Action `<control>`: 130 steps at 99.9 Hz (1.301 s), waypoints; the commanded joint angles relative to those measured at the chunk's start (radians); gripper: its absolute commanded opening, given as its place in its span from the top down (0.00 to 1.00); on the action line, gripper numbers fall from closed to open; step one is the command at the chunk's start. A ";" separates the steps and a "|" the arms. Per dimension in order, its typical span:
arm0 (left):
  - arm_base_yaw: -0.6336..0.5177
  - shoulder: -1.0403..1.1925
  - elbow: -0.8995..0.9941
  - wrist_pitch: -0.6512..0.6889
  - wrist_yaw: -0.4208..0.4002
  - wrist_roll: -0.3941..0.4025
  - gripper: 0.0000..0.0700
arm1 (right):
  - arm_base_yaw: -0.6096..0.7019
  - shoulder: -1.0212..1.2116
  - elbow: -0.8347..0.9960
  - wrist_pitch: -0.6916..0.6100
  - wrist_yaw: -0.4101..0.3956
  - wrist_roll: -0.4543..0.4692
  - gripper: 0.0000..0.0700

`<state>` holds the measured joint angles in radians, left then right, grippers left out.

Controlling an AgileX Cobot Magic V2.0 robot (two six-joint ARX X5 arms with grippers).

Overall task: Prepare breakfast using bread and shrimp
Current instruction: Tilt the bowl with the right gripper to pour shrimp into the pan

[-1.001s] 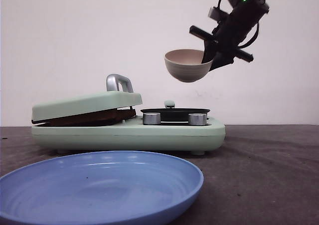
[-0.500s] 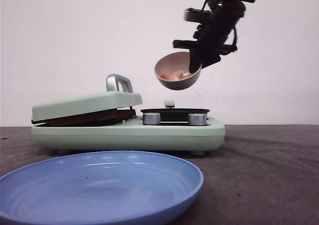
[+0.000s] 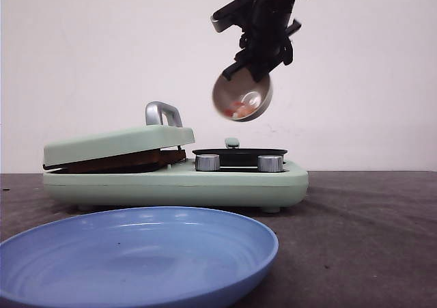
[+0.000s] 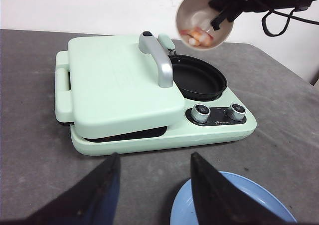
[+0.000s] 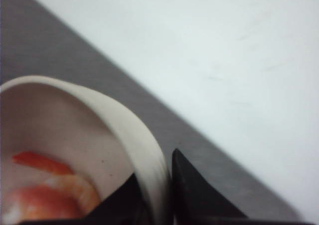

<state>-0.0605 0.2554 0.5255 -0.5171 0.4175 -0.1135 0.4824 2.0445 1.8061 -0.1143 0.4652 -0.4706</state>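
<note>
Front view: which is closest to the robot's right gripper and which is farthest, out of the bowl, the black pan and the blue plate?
1. The bowl, pinched by its rim in the right gripper, up in the air.
2. The black pan, below the bowl, on the green cooker's right side.
3. The blue plate, lowest in view, at the table's near edge, left.

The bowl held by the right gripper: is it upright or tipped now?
Tipped. The bowl is turned steeply on its side above the black pan, its opening facing the camera, with the shrimp inside. The right gripper clamps its rim.
</note>
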 commanded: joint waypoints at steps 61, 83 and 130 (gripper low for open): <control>-0.001 -0.002 0.003 0.016 0.002 0.024 0.71 | 0.126 0.014 0.029 0.162 0.348 -0.430 1.00; -0.001 -0.002 0.003 0.016 0.002 0.031 0.71 | 0.126 0.014 0.029 0.189 0.431 -0.528 1.00; -0.003 -0.025 0.003 0.039 0.001 0.050 0.71 | 0.151 0.049 0.024 0.111 0.505 -0.534 1.00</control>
<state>-0.0616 0.2386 0.5251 -0.4953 0.4171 -0.0837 0.6193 2.0506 1.8061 -0.0101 0.9474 -1.0031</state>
